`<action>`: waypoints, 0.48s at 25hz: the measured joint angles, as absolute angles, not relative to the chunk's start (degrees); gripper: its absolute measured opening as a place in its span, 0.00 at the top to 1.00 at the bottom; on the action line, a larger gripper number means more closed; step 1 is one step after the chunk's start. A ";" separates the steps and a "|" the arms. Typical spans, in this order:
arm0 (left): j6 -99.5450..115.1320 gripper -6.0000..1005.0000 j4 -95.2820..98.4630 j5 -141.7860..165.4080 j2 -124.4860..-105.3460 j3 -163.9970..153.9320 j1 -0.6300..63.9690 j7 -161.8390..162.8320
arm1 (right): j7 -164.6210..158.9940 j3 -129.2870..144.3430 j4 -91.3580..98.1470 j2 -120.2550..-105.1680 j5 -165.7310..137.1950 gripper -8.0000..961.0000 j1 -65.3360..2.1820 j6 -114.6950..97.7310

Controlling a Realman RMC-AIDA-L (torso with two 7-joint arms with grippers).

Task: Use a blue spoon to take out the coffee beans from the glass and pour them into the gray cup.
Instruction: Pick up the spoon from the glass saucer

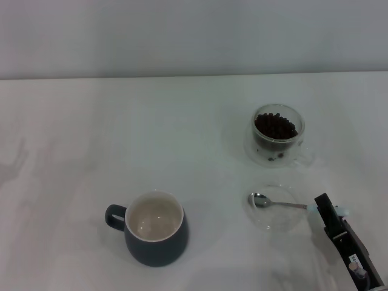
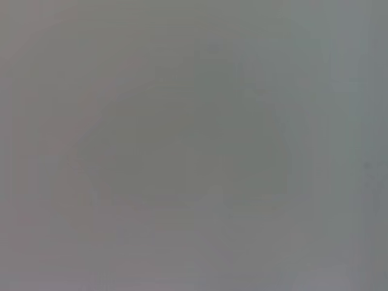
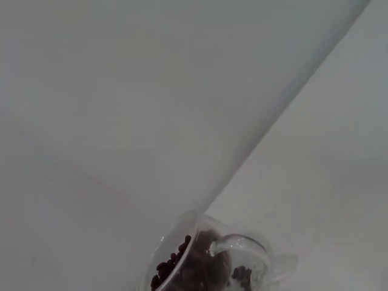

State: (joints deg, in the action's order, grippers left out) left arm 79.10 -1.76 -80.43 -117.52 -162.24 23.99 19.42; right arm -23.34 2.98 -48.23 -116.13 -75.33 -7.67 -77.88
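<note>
The blue spoon (image 1: 285, 205) lies with its metal bowl in a flat clear saucer (image 1: 276, 221) and its pale blue handle pointing right. My right gripper (image 1: 328, 210) is at the handle's end, at the table's front right. The glass (image 1: 278, 134) stands behind the saucer, about half full of coffee beans (image 1: 276, 126). It also shows in the right wrist view (image 3: 209, 257), with beans (image 3: 167, 267) inside. The gray cup (image 1: 155, 228) stands at the front left of centre with its handle to the left and shows only its cream inside. The left gripper is out of view.
The white table (image 1: 121, 139) runs back to a pale wall (image 1: 194, 36). The left wrist view shows only a plain grey surface.
</note>
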 joint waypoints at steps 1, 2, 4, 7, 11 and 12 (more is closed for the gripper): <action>79.10 0.14 -1.76 -80.43 -117.52 -162.24 23.99 19.43 | -23.37 2.99 -48.18 -116.10 -75.32 0.48 -7.67 -77.75; 79.10 0.14 -1.76 -80.43 -117.51 -162.24 23.99 19.43 | -23.40 2.99 -48.14 -116.08 -75.32 0.48 -7.66 -77.64; 79.10 0.14 -1.76 -80.43 -117.51 -162.24 23.99 19.43 | -23.42 2.98 -48.09 -116.02 -75.32 0.48 -7.66 -77.54; 79.10 0.14 -1.76 -80.42 -117.51 -162.24 23.99 19.43 | -23.50 3.02 -48.01 -115.93 -75.32 0.48 -7.65 -77.51; 79.10 0.14 -1.76 -80.42 -117.51 -162.24 23.93 19.43 | -26.10 4.00 -46.69 -115.67 -75.66 0.49 -7.87 -77.13; 79.10 0.14 -1.76 -80.43 -117.50 -162.25 23.90 19.43 | -26.10 4.00 -46.69 -115.67 -75.66 0.49 -7.87 -77.13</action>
State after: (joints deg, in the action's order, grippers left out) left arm 79.10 -1.76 -80.43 -117.50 -162.25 23.90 19.43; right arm -26.10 4.00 -46.69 -115.67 -75.66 -7.87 -77.13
